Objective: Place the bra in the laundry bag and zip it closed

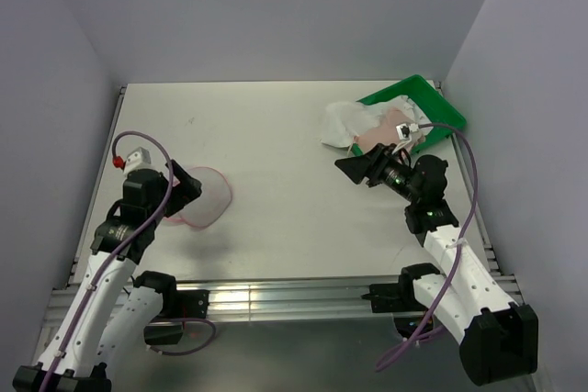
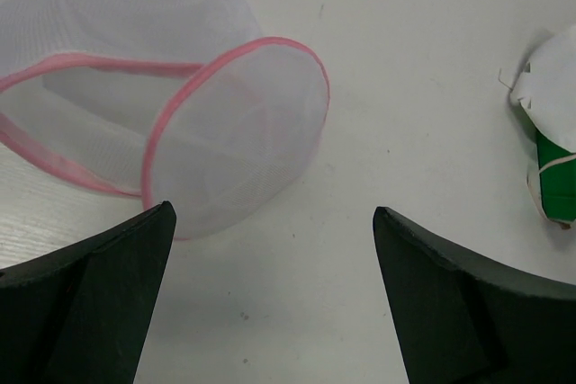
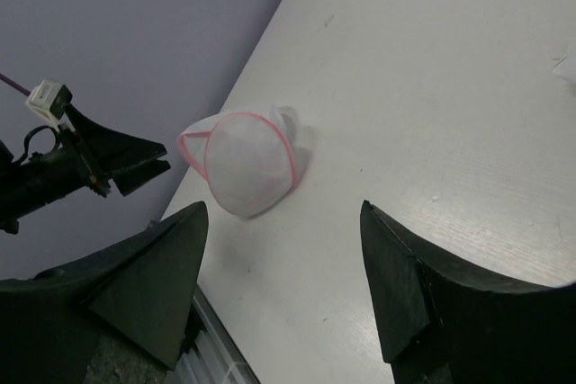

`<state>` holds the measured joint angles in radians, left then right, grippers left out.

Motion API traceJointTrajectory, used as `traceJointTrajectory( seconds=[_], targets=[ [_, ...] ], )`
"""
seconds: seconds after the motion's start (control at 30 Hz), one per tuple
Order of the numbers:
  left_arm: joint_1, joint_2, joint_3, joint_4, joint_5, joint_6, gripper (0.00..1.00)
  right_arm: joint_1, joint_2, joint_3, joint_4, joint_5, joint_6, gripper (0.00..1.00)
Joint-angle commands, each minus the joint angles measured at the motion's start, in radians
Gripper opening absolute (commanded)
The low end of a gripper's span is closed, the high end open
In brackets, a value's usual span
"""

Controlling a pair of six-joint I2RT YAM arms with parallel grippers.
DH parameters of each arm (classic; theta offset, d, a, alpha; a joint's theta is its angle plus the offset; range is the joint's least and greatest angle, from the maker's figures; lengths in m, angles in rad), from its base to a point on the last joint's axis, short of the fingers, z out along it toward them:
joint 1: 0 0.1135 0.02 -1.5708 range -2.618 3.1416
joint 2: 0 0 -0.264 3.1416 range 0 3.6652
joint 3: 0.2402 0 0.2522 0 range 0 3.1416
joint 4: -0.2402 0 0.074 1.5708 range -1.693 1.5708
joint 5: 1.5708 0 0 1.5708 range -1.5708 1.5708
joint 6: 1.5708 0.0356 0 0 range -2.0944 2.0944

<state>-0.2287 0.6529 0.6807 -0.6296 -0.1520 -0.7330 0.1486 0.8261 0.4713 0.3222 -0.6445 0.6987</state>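
Note:
The laundry bag is a white mesh pouch with a pink zipper rim, lying on the table at the left. In the left wrist view it gapes open, its round lid flap tilted up. My left gripper is open and empty, just beside the bag, with bare table between the fingertips. The bra, white and pale pink cloth, lies half on the green tray at the back right. My right gripper is open and empty, just in front of the bra, pointing left towards the bag.
The tray sits in the far right corner against the right wall. Purple walls close in the table at left, back and right. The left arm shows in the right wrist view. A metal rail runs along the near edge.

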Motion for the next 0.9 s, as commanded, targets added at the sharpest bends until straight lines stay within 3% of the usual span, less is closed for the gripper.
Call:
traceJointTrajectory(
  seconds=[0.0,0.1,0.23,0.57,0.67,0.7,0.77,0.8,0.87],
  targets=[
    [-0.001,0.022,-0.012,0.033,-0.08,-0.055,0.99,0.019,-0.001,0.061,-0.014,0.019,-0.037,0.75],
    [-0.001,0.065,-0.023,0.054,-0.131,-0.074,0.98,0.025,-0.001,0.067,-0.025,0.022,-0.045,0.75],
    [0.0,0.126,-0.064,0.132,-0.305,-0.106,0.98,0.034,0.002,0.075,-0.04,0.023,-0.056,0.75],
    [0.0,0.28,-0.174,0.468,-0.198,-0.069,0.98,0.077,0.005,0.09,-0.063,0.028,-0.085,0.74],
    [0.0,0.251,-0.233,0.563,-0.129,-0.056,0.84,0.097,0.014,0.093,-0.058,0.029,-0.09,0.74],
    [0.0,0.245,-0.245,0.57,-0.101,-0.058,0.64,0.103,0.022,0.096,-0.061,0.029,-0.093,0.74],
    [0.0,0.228,-0.251,0.585,-0.08,-0.068,0.47,0.112,0.028,0.101,-0.064,0.032,-0.099,0.74],
    [0.0,0.222,-0.247,0.584,-0.066,-0.072,0.24,0.121,0.033,0.102,-0.064,0.032,-0.1,0.73],
    [0.0,0.196,-0.237,0.584,-0.044,-0.08,0.04,0.131,0.038,0.105,-0.067,0.039,-0.105,0.73]
  ],
)
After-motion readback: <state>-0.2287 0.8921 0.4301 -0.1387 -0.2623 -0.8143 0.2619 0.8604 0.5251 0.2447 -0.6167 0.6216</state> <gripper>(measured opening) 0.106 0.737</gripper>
